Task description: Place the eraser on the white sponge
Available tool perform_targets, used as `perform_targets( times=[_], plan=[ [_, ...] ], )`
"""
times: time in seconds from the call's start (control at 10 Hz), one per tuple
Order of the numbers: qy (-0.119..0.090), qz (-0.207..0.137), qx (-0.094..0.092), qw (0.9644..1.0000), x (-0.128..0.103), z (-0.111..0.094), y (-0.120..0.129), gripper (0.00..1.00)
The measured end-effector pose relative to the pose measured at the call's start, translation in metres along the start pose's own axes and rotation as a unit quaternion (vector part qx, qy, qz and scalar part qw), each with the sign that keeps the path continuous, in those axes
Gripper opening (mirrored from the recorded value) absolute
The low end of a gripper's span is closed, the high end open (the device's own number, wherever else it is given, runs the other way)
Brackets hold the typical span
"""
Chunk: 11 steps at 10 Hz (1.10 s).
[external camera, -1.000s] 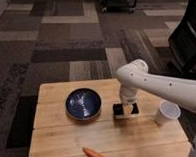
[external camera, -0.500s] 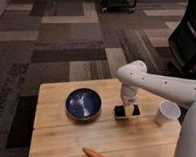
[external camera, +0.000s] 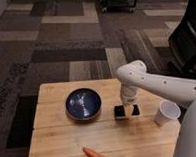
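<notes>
The wooden table (external camera: pixel 58 135) carries a dark blue bowl (external camera: pixel 83 103) centrally and a white cup (external camera: pixel 167 113) near its right edge. Between them, the gripper (external camera: pixel 127 108) stands directly over the white sponge (external camera: pixel 135 110), with the black eraser (external camera: pixel 120 112) at its tip, long axis undetermined. Finger state: I cannot tell.

Pincer (external camera: pixel 126 111) above eraser (external camera: pixel 119 112) on sponge (external camera: pixel 134 110), between bowl (external camera: pixel 83 103) and cup (external camera: pixel 167 113).

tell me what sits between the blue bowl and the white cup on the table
In the camera view, between the blue bowl and the white cup sits the eraser on the white sponge, with the gripper down over them.
</notes>
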Motion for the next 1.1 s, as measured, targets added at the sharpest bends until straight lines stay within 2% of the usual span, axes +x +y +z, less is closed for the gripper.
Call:
perform_targets(
  times=[0.3,0.4,0.5,0.6,0.7,0.8,1.0,1.1],
  plan=[
    [0.000,0.000,0.000,1.0000,0.0001,0.0000,0.0000,0.01],
    [0.000,0.000,0.000,1.0000,0.0002,0.0000,0.0001,0.09],
    [0.000,0.000,0.000,1.0000,0.0002,0.0001,0.0001,0.28],
    [0.000,0.000,0.000,1.0000,0.0002,0.0001,0.0001,0.36],
    [0.000,0.000,0.000,1.0000,0.0002,0.0001,0.0001,0.48],
    [0.000,0.000,0.000,1.0000,0.0002,0.0000,0.0001,0.68],
    [0.000,0.000,0.000,1.0000,0.0002,0.0000,0.0001,0.79],
    [0.000,0.000,0.000,1.0000,0.0002,0.0001,0.0001,0.80]
  ],
)
